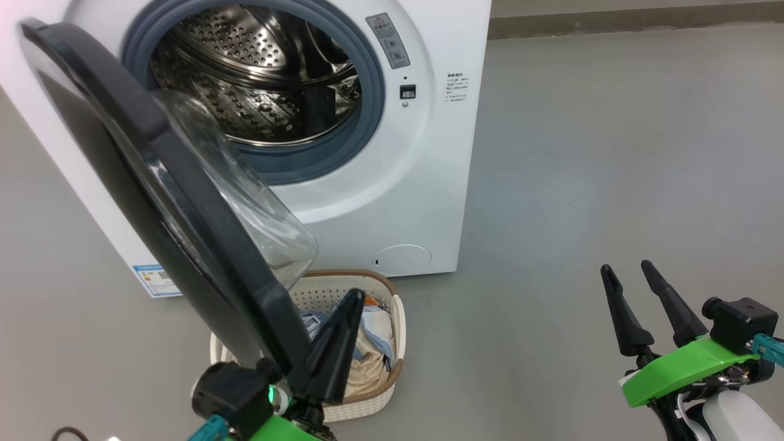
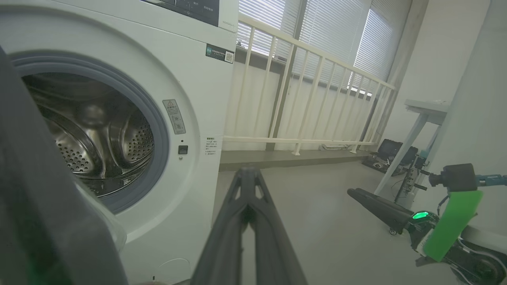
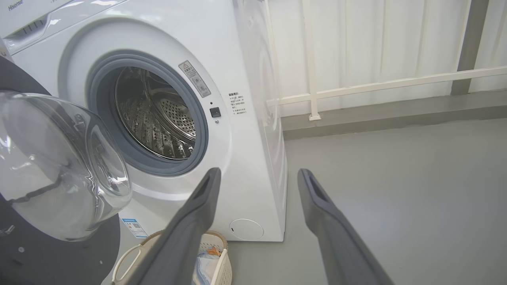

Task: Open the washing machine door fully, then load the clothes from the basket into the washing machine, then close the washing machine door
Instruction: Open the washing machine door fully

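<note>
The washing machine (image 1: 398,184) stands with its steel drum (image 1: 263,79) exposed. The washing machine door (image 1: 184,202) hangs open to the left, black rim and glass bowl (image 3: 59,166) facing out. Under the door's free edge sits the basket (image 1: 375,392), holding the clothes (image 1: 373,343), blue and beige. My left gripper (image 1: 354,297) is shut on nothing, its fingers lying right beside the door's lower edge, above the basket. My right gripper (image 1: 626,268) stands open and empty over the floor at the right, well away from the machine.
Grey floor (image 1: 612,153) stretches wide to the right of the machine. A white railing (image 2: 301,99) and blinds run behind it. A pale table leg (image 2: 400,158) and dark gear on the floor stand at the far right in the left wrist view.
</note>
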You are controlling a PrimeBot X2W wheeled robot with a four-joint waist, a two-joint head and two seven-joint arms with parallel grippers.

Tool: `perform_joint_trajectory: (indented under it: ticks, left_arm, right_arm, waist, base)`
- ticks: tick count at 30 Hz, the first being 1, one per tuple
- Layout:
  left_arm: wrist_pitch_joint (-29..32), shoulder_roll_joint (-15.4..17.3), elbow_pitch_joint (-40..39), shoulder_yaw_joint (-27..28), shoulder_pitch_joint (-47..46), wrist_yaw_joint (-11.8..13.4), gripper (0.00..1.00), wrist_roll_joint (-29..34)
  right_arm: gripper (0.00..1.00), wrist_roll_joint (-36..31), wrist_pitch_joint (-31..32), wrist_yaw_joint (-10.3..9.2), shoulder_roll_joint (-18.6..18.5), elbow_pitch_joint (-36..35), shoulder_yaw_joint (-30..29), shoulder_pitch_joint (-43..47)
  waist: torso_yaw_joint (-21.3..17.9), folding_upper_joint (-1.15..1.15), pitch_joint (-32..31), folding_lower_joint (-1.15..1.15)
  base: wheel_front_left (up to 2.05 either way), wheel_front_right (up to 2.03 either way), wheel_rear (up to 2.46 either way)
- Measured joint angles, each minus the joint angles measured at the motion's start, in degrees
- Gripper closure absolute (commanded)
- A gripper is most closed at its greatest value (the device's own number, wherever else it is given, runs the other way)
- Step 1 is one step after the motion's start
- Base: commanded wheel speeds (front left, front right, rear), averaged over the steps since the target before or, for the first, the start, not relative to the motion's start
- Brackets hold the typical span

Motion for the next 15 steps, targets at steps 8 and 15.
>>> perform_joint_trajectory:
  ticks: [8,15]
  left_arm:
    - [-0.69,-0.14,8.05,0.63,-0.19,1.34,1.00,-1.82]
    - [-3.69,-0.64,14.34,2.07,-2.85,2.47,1.00,-3.34]
  right_arm:
    - [0.00,0.00,0.00,0.00,0.09,0.02,0.08,-0.01]
    - [0.00,0.01,0.00,0.00,0.09,0.10,0.14,-0.02]
  waist:
    - [-1.17,0.00,0.67,0.00]
    - [-1.49,0.00,0.97,0.00]
  base:
    - [0.00,0.00,0.00]
    - [0.00,0.00,0.00]
